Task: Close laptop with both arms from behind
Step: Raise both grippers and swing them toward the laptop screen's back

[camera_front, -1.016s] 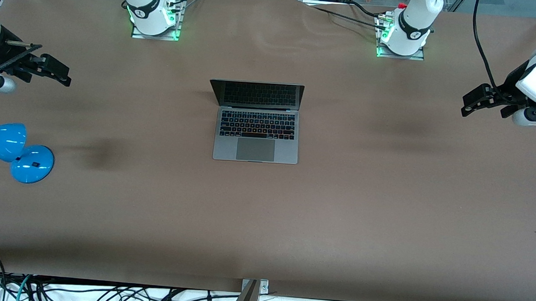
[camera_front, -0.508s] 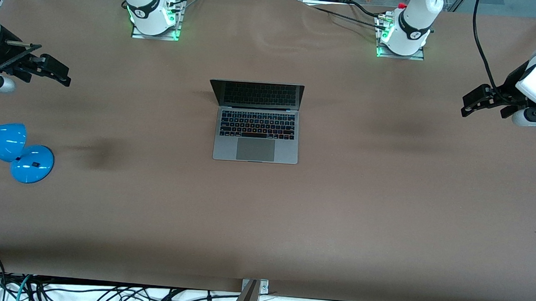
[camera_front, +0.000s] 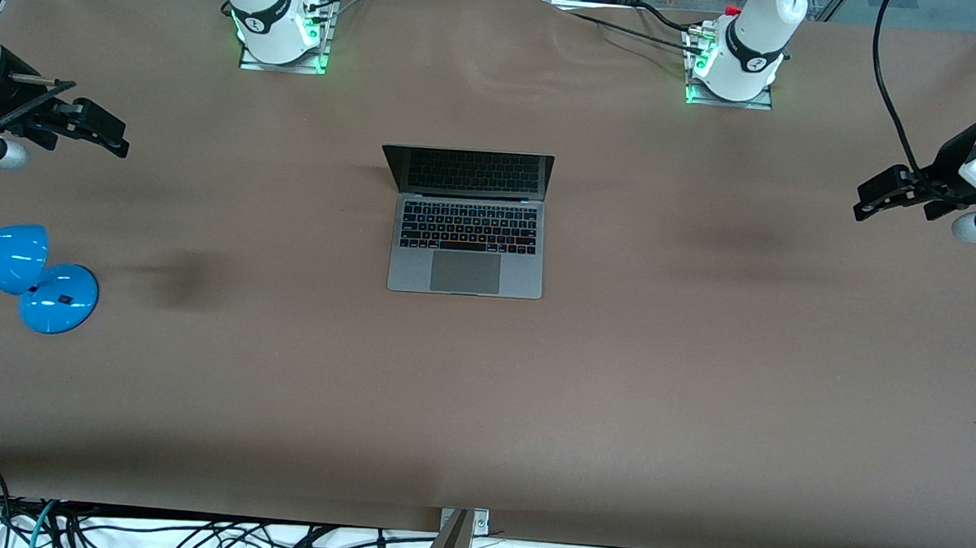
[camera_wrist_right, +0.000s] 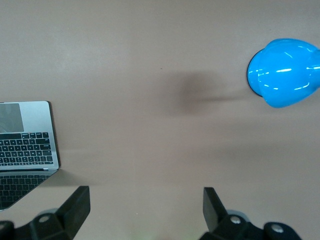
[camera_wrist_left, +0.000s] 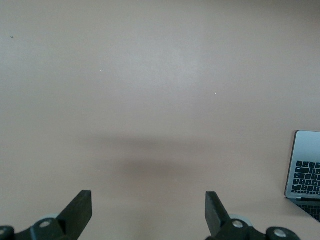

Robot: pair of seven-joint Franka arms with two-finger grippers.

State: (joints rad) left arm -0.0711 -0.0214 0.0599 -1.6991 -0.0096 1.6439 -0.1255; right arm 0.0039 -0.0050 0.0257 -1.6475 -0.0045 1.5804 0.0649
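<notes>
The laptop point(camera_front: 468, 222) sits open in the middle of the table point(camera_front: 701, 389), roughly midway between the two arms' ends and closer to the edge where the green-lit bases stand than to the front camera's edge. Its dark screen stands up from the keyboard and faces the front camera, so the lid's back is turned toward the bases. Nothing touches it.

The one change over the last second is on the left arm. The left gripper point(camera_front: 881, 196) has drawn outward, toward its own end of the table, so it now hangs even farther from the laptop than it did. Its jaws stand wide apart with nothing between them; the left wrist view shows bare table under the black fingertips point(camera_wrist_left: 80, 212) and only a corner of the laptop at the picture's rim.

The right gripper point(camera_front: 98, 130) has not moved. It hangs over the table near the right arm's end, jaws likewise spread and empty, with the blue desk lamp point(camera_front: 26, 275) on the table nearer to the front camera than the spot it is over.

For the task this reads as the very start: the lid is fully up, neither gripper is near its back, and the left arm's shift looks like repositioning, not an approach. Both arms probably have to swing in between the bases and the lid before any push can begin.
</notes>
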